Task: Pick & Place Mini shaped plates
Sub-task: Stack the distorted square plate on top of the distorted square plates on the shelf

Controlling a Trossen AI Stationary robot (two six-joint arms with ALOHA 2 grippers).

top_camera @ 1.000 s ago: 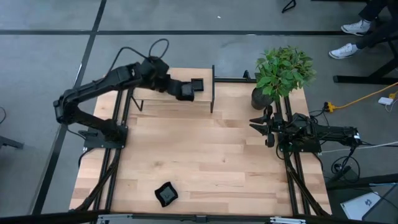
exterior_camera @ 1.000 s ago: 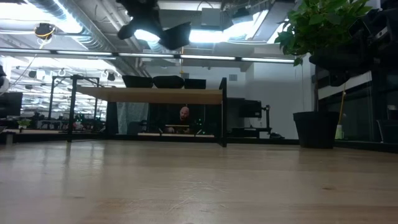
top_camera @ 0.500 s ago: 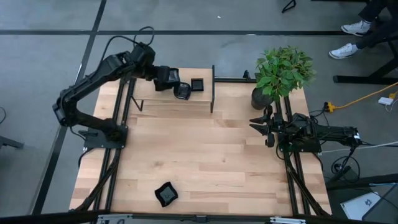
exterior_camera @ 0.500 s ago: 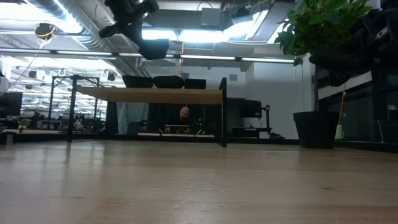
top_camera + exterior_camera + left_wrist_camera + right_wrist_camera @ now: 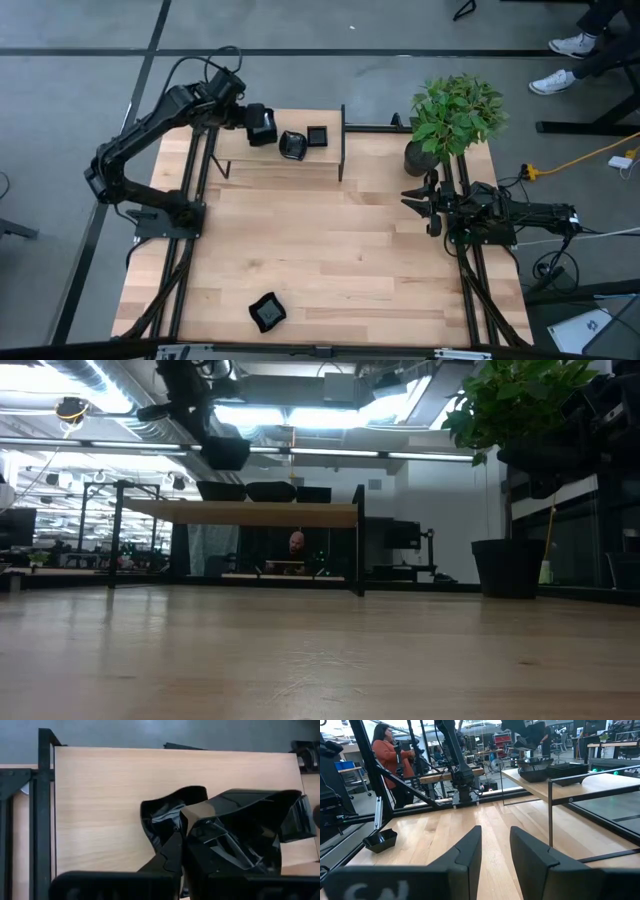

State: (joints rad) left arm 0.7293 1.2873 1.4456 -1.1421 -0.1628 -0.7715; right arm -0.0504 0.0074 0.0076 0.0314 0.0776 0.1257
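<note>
My left gripper (image 5: 262, 127) hangs over the left part of the raised wooden shelf (image 5: 240, 160) at the table's far side, shut on a mini shaped plate (image 5: 240, 830), a glossy black dish seen above the shelf in the low view (image 5: 225, 453). Three more plates sit flat on the shelf top (image 5: 222, 490) (image 5: 270, 490) (image 5: 313, 493); the high view shows a round one (image 5: 293, 146) and a square one (image 5: 317, 136). Another plate (image 5: 267, 312) lies on the table near its front edge. My right gripper (image 5: 415, 200) waits open at the table's right side. My left gripper pinches the held plate's rim (image 5: 190, 837) between its two fingers, one finger (image 5: 167, 857) showing beside it. The fingers slant down from above. The plate hangs below them, tilted and lifted clear of the shelf.
A potted plant (image 5: 455, 115) stands at the far right corner in its dark pot (image 5: 420, 157). The shelf has black metal posts (image 5: 342, 140). Bare wood lies across the table's middle (image 5: 320, 240). A person (image 5: 385, 760) stands beyond the table's left side, another (image 5: 296, 543) sits behind the shelf.
My left gripper has carried the plate along the shelf toward the table's left edge, turning as it went. It has stayed shut, and the plate has stayed lifted above the shelf. The round plate on the shelf, hidden under the gripper before, now shows.
</note>
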